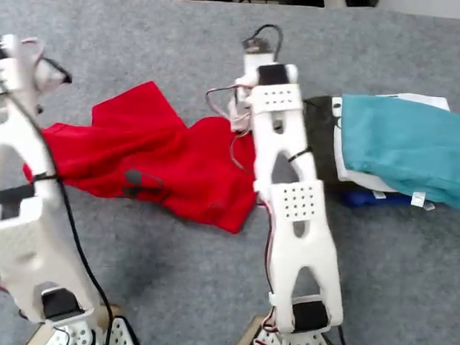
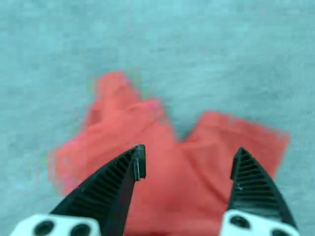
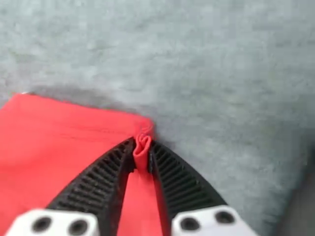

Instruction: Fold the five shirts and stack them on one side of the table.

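Red shirt (image 1: 148, 163) lies spread crosswise on the worktop (image 1: 379, 293), its long axis running between my two arms. My right claw (image 3: 141, 152) is clamped on a pinch of its edge at the corner towards the folded stack (image 1: 409, 145). My left claw (image 2: 190, 157) hangs wide above the opposite end.

the ribbed black plastic fingers (image 3: 98, 184) of the right gripper (image 3: 142, 151) pinch the red shirt (image 3: 59, 142), a soft matt cloth. beyond the claw tips the table cover (image 3: 221, 69) looks like fuzzy grey felt, also matt.
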`<action>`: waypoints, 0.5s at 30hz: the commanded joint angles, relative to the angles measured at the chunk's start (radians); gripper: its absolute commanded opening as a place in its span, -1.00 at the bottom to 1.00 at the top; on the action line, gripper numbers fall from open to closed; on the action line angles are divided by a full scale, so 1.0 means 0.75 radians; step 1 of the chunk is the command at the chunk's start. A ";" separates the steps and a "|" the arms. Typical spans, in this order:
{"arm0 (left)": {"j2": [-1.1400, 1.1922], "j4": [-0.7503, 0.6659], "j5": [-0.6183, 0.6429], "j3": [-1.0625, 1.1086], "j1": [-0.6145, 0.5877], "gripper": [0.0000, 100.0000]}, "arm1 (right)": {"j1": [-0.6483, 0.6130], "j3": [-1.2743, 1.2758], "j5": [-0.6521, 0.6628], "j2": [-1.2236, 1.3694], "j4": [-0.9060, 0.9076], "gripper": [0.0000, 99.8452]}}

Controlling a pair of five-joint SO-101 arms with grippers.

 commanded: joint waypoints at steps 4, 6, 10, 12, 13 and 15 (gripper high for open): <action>0.358 0.133 0.205 -0.400 0.052 -0.49 | -0.008 -0.060 0.012 0.073 -0.096 -0.97; 0.475 0.231 0.286 -0.519 0.021 -0.49 | -0.002 -0.060 0.012 0.089 -0.115 -0.97; 0.644 0.313 0.321 -0.693 -0.009 -0.50 | -0.002 -0.060 0.014 0.091 -0.121 -0.97; 0.675 0.311 0.321 -0.727 -0.021 -0.50 | -0.002 -0.060 0.014 0.091 -0.123 -0.97; 0.683 0.311 0.323 -0.729 -0.028 -0.50 | -0.002 -0.060 0.014 0.091 -0.127 -0.97; 0.706 0.311 0.350 -0.717 -0.046 -0.50 | -0.002 -0.060 0.014 0.093 -0.131 -0.97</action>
